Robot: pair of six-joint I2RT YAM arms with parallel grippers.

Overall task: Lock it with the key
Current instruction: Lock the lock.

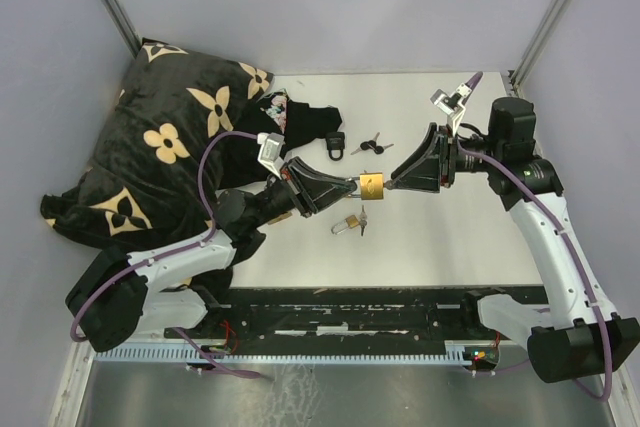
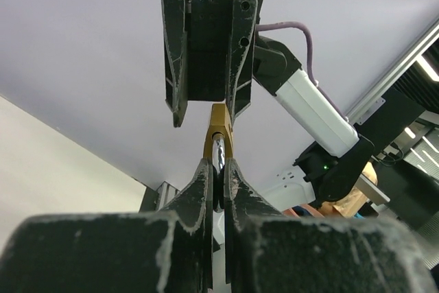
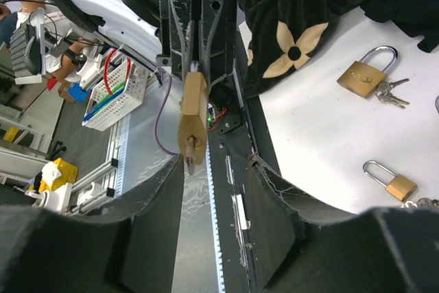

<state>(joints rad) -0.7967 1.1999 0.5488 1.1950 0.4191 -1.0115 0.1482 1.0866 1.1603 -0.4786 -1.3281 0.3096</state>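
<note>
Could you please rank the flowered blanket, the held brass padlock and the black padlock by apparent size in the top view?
Largest: flowered blanket.
Then held brass padlock and black padlock: alike, and the held one sits nearer the camera, so unranked.

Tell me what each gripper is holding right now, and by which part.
The left gripper is shut on the brass padlock, gripping its steel shackle. The right gripper is open at the padlock's body end and holds nothing.

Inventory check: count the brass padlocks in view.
3: held padlock in the left claw; large padlock beside keys by the pillow; small padlock farther from the pillow. More could be hidden.
</note>
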